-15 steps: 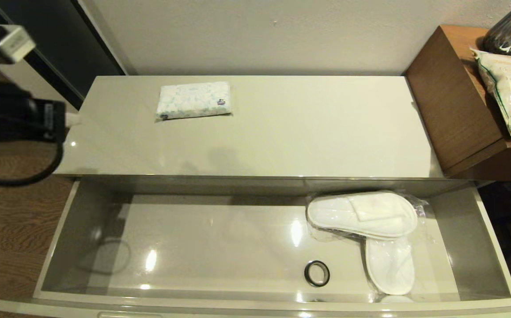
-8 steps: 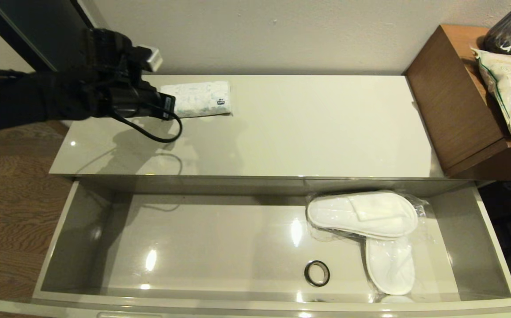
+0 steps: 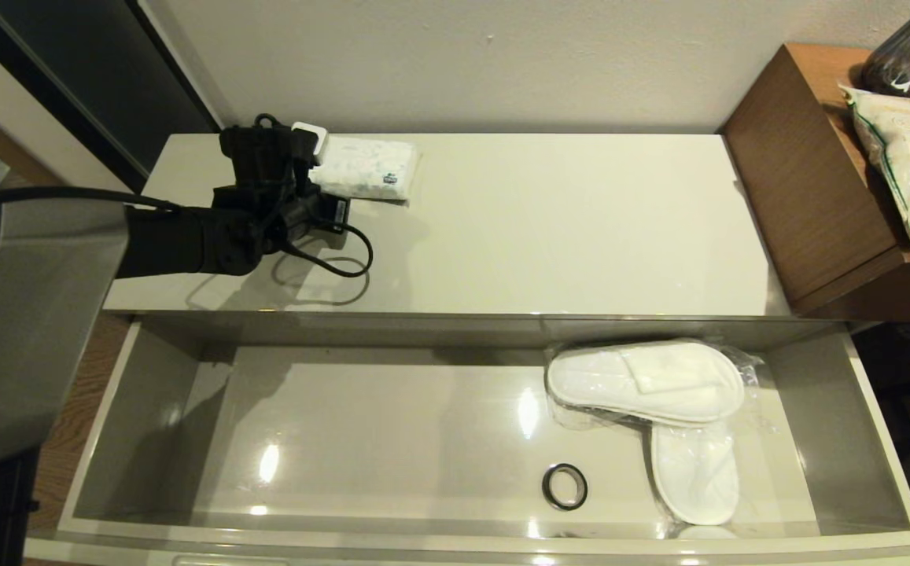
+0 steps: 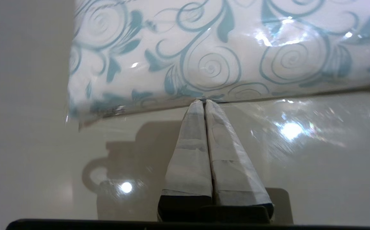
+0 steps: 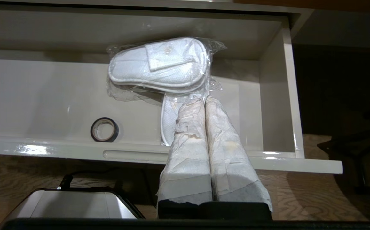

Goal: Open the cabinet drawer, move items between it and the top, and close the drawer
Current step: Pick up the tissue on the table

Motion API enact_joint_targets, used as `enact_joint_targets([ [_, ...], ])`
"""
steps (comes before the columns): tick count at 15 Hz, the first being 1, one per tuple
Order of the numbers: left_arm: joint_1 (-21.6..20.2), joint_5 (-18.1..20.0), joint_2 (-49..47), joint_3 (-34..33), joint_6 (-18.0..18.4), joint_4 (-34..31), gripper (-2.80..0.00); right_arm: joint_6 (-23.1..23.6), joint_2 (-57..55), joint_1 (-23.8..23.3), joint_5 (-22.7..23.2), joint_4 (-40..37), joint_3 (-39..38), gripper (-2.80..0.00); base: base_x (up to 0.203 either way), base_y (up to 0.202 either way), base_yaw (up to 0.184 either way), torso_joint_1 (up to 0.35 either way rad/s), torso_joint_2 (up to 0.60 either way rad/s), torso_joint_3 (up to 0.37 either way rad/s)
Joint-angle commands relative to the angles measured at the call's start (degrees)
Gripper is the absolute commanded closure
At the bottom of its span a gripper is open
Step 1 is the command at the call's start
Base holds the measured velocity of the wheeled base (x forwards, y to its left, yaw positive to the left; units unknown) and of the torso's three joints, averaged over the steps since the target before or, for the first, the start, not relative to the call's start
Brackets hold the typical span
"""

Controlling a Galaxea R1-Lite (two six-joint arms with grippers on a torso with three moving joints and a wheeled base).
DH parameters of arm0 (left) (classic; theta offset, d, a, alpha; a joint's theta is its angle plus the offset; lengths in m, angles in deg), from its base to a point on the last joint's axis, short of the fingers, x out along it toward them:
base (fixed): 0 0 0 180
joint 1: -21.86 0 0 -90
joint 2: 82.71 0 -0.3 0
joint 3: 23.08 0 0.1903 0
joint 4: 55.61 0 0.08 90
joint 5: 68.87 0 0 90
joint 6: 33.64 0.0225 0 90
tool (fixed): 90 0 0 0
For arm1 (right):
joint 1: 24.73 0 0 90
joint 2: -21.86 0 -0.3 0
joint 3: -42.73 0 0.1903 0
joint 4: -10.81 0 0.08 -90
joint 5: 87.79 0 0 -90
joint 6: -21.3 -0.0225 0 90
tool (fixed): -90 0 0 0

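Tissue pack [image 3: 366,169] near the top's [image 3: 549,228] back-left edge meets the left tool's [image 4: 204,101] pressed-together tips.

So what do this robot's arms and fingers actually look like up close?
The left arm is black past a broad grey metal casing, with a black cable looping off its wrist and a small white block on top. The left gripper has two slim tapered fingers wrapped in whitish tape on a black base. The right gripper looks alike, though its tape is stained and frayed.
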Motion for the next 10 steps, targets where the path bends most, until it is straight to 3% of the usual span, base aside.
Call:
enact_joint_targets([
  [1,0.1,-1.5,1.8,-0.5,-0.2,0.6,0.00,0.0,-0.1,0.0,0.0,0.0,0.0,0.00,0.000,0.000,0.000,0.000,0.00,0.000],
  [7,2.9,-5.7,11.1,-7.1,-3.0,0.3,0.00,0.0,-0.1,0.0,0.0,0.0,0.0,0.00,0.000,0.000,0.000,0.000,0.00,0.000],
  [8,3.1,-7.0,9.8,-5.8,-2.7,0.3,-2.80,0.0,-0.1,0.0,0.0,0.0,0.0,0.00,0.000,0.000,0.000,0.000,0.00,0.000],
  [10,3.1,-9.4,7.3,-1.6,-0.8,0.8,-2.80,0.0,-0.1,0.0,0.0,0.0,0.0,0.00,0.000,0.000,0.000,0.000,0.00,0.000],
])
